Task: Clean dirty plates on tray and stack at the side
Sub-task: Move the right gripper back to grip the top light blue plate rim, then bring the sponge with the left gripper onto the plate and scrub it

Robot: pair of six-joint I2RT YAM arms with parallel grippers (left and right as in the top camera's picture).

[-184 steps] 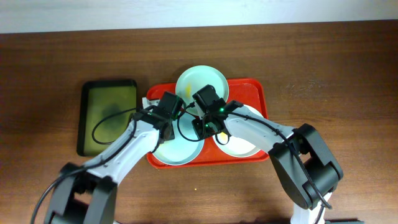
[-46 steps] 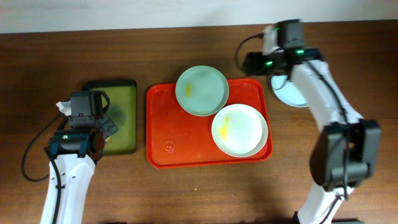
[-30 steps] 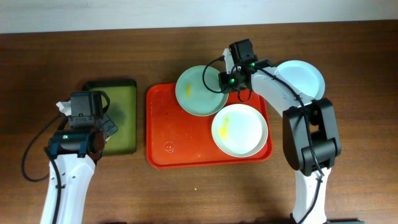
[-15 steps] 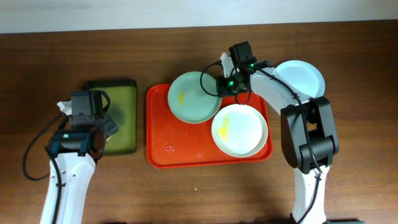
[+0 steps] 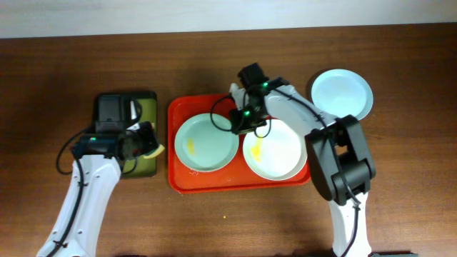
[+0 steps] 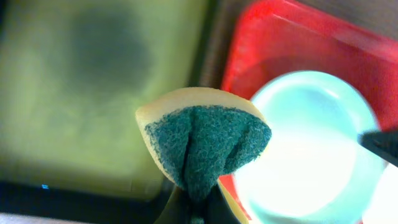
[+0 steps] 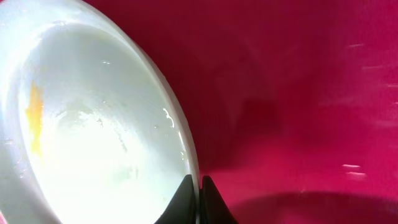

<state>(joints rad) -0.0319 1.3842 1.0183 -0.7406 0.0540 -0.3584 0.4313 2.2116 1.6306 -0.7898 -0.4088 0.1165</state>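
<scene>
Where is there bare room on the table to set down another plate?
Bare table behind the red tray, and in front of it between the two arms. The tray is crowded: mint plate, white plate, and the right gripper pinching the mint plate's rim.

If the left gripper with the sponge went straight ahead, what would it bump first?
Probably the left rim of the red tray, or, if it passes above that, the smeared mint plate.

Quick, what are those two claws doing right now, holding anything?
Left gripper: closed on a folded yellow sponge with green scrubbing face.
Right gripper: closed on the rim of the pale mint-blue round plate.
</scene>
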